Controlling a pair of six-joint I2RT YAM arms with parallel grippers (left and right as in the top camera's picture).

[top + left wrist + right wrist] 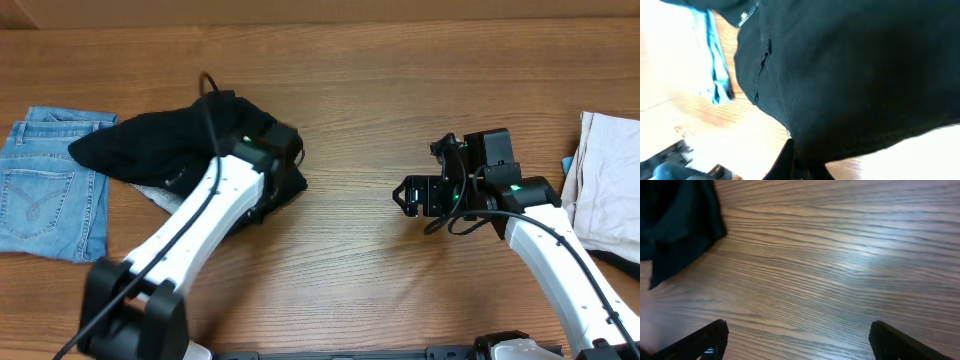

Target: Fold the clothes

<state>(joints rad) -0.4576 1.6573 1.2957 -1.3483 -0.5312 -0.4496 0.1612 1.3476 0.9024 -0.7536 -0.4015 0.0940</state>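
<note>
The black garment (170, 140) is lying crumpled in a heap on the left half of the table (380, 70), nearer the far edge than the near one. Its left end is overlapping the jeans (45, 185), which are lying flat by the left edge.

The left arm is reaching in from the near-left corner, and the left gripper (283, 163) is sitting at the heap's right end. In the left wrist view the dark cloth is filling over half the picture, and a fold of it is running down into the gripper (792, 161). The fingers are pressing together on that fold, clamping the garment. The jeans (715, 65) are showing as a light-blue strip beside it.

The right gripper (410, 195) is hovering over bare wood right of the table's middle, well apart from the garment. Its fingers (710, 337) are standing wide apart and holding nothing. A corner of the garment (675, 220) is showing at the top left of its view.

White clothes (610, 180) are lying by the right edge.
</note>
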